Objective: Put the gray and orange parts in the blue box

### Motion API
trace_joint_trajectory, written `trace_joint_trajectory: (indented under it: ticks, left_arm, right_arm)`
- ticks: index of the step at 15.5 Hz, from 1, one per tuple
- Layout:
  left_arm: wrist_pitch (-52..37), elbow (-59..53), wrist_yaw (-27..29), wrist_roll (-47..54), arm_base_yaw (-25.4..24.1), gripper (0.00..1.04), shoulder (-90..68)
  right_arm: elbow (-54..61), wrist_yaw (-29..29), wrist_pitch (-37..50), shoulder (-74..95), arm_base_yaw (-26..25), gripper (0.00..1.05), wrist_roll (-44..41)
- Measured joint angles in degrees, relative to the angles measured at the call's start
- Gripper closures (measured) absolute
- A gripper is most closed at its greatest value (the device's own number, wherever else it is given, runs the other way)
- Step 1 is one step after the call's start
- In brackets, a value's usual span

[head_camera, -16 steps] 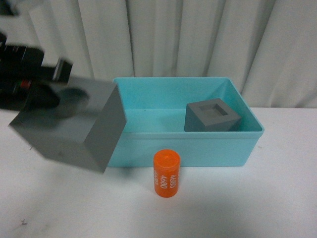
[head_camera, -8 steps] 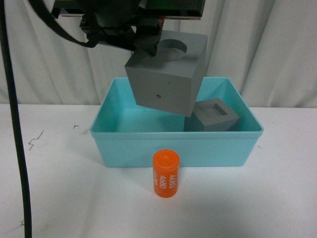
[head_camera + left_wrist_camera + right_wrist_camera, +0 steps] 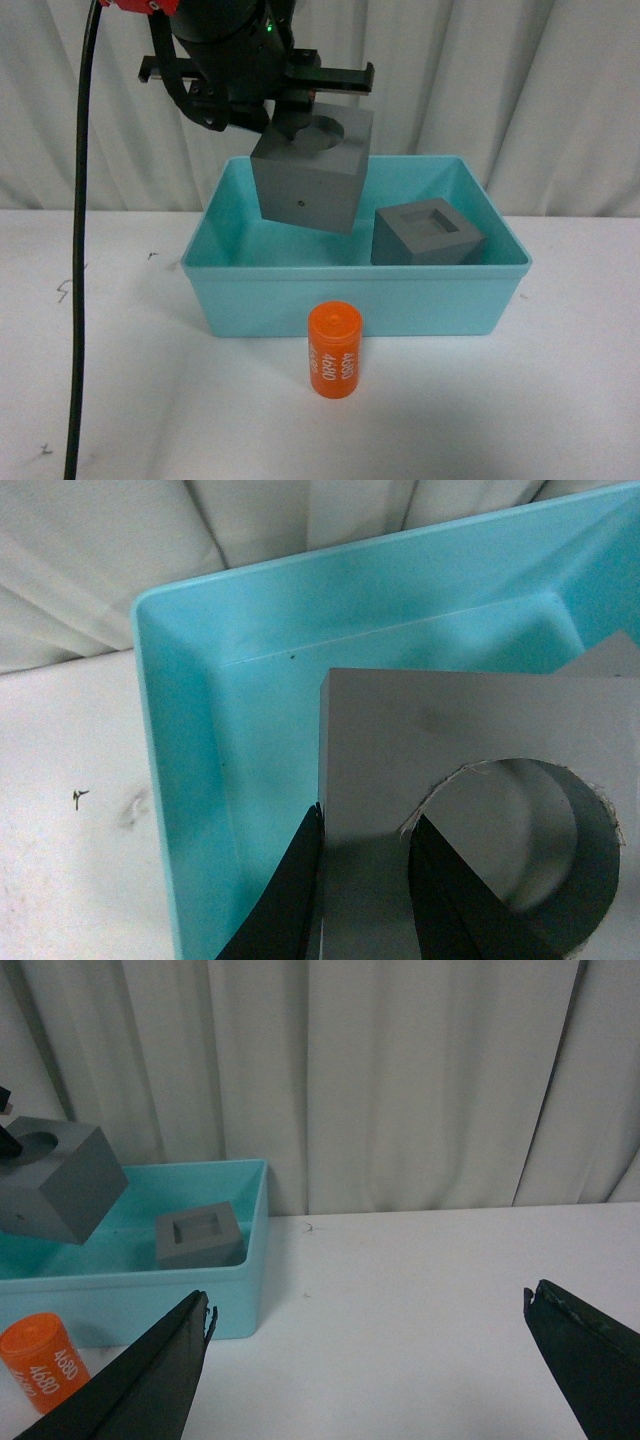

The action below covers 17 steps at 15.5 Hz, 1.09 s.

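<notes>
Above blue box | left end effector pinches cube wall, seen in wrist and front views

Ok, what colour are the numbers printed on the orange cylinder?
White, against the orange cylinder body. The front view shows them best.

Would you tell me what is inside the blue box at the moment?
The square-recess gray cube sits inside the blue box, toward its right. The left gripper holds the round-recess cube over the box, hiding part of its floor.
</notes>
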<state>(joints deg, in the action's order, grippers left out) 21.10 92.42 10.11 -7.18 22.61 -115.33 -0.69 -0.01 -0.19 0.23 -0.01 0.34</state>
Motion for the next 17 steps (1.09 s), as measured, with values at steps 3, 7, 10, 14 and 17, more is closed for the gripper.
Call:
trace_joint_trajectory:
  ticks: [3, 7, 10, 14, 17]
  left_arm:
    - [-0.7, -0.6, 0.1, -0.4, -1.2, 0.86, -0.1]
    - [-0.4, -6.8, 0.2, -0.6, -2.2, 0.86, 0.4]
    - [-1.6, -7.9, 0.4, -0.6, -3.0, 0.86, 0.4]
    - [-1.5, -8.7, 1.0, -1.0, -4.7, 0.86, 0.4]
    - [-1.1, -8.7, 1.2, -1.5, -4.6, 0.76, 0.3]
  right_arm:
    - [0.0, 0.0, 0.0, 0.0, 0.0, 0.06, 0.0]
    - [0.0, 0.0, 0.0, 0.0, 0.0, 0.06, 0.0]
    - [0.0, 0.0, 0.0, 0.0, 0.0, 0.06, 0.0]
    - [0.0, 0.0, 0.0, 0.0, 0.0, 0.06, 0.0]
    - [0.0, 0.0, 0.0, 0.0, 0.0, 0.06, 0.0]
